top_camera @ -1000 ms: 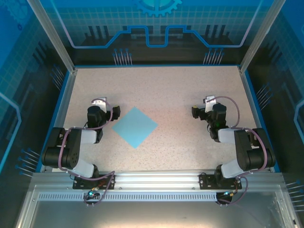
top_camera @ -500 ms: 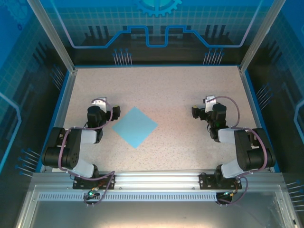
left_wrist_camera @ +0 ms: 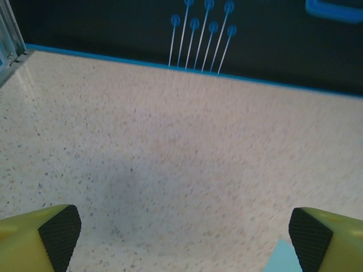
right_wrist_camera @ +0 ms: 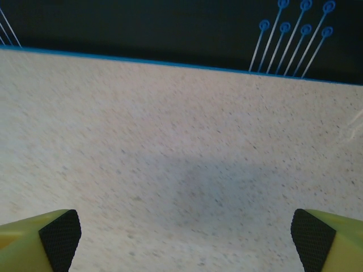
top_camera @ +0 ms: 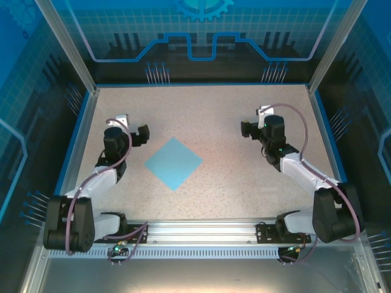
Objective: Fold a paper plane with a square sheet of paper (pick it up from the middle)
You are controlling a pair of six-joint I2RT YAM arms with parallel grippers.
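Top external: we note both arms now extended up-frame; left gripper [top_camera: 133, 127] and right gripper [top_camera: 253, 120] spread, empty; square sheet of paper [top_camera: 173, 163] centre-frame, well apart from table [top_camera: 208, 107] edges.

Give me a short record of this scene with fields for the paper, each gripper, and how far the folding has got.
paper: square sheet of paper, flat on the table, lying as a diamond
left: left gripper open, empty, beside the sheet's left corner, apart from it
right: right gripper open, empty, farther from the sheet
progress: no fold yet
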